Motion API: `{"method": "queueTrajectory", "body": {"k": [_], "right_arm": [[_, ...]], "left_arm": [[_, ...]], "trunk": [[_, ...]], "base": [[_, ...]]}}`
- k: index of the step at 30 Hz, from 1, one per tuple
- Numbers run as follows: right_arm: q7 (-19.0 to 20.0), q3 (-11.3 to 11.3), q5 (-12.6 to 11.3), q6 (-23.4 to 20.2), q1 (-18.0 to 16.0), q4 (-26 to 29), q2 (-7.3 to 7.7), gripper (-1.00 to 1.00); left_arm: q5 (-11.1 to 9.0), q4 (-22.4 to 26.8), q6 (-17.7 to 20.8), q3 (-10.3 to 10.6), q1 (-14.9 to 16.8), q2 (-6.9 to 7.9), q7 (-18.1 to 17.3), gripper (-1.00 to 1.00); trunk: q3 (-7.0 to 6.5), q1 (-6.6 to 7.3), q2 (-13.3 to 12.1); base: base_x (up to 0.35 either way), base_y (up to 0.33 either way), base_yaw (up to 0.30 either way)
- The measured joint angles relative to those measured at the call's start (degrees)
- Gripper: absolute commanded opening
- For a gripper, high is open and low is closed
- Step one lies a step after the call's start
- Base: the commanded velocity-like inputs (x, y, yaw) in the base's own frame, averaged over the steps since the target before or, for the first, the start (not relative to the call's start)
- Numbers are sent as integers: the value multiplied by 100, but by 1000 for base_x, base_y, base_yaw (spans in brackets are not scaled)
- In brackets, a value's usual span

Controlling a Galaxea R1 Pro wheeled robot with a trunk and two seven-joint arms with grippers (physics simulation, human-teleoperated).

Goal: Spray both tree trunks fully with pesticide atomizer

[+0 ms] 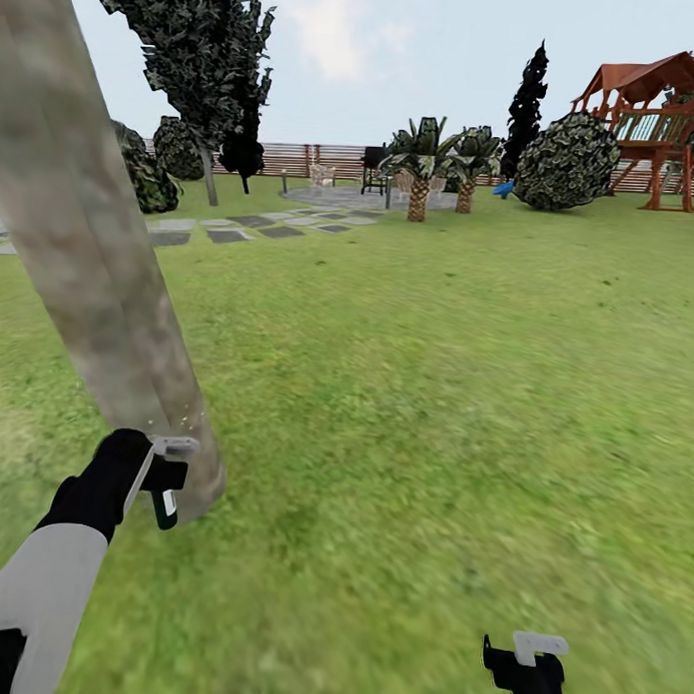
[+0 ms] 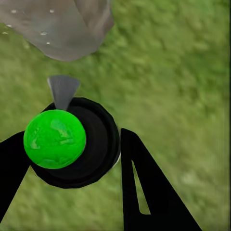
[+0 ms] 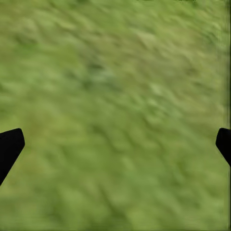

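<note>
Your right gripper (image 1: 529, 662) sits nearest, at 5 o'clock low in the head view, jaws spread wide and empty over bare grass (image 3: 115, 110); the right wrist view confirms nothing between the fingertips.

Left gripper (image 1: 162, 476) at 8 o'clock is clamped on the pesticide atomizer (image 2: 79, 144). In the left wrist view the dark bottle is pinched between both fingers (image 2: 144, 187), and its round top reads bright green there, not red. Nozzle end points at the tree trunk (image 1: 89, 278), just beside its base.

Pesticide (image 2: 44, 33): a few whitish specks on the lower trunk, sparse. My read is coverage is barely started on this trunk and only near the foot.

To do this step well: keep the grip tight, hold the nozzle near the bark, then sweep upward and around the column rather than parking at the base. Don't let the wrist touch the trunk.

Farther out from 11 to 2 o'clock: stepping slabs (image 1: 231, 228), palms (image 1: 421, 174), fence (image 1: 334, 158), playset (image 1: 650, 117). I can't tell which tree out there is the second one.
</note>
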State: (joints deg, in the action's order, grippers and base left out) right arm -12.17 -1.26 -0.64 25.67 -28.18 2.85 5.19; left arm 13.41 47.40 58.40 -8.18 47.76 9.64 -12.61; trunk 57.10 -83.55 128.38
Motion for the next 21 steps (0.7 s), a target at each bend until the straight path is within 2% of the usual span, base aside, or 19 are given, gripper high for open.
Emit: {"method": "queueTrajectory", "body": {"k": [4, 14, 21], "right_arm": [[1, 0, 0, -3, -1, -1, -2, 100], [1, -1, -8, -4, -1, -2, -9, 100], [0, 0, -8, -6, 0, 0, -8, 100]], "left_arm": [[-9, -196, -14, -7, -8, 6, 6, -100], [-2, -456, -61, -19, -9, -2, 27, -100], [3, -475, -76, -19, -7, -3, 42, -100]], "trunk": [[0, 1, 0], [0, 1, 0], [0, 2, 0]], "base": [[169, -243, 129], [198, -228, 256], [236, -198, 22]]}}
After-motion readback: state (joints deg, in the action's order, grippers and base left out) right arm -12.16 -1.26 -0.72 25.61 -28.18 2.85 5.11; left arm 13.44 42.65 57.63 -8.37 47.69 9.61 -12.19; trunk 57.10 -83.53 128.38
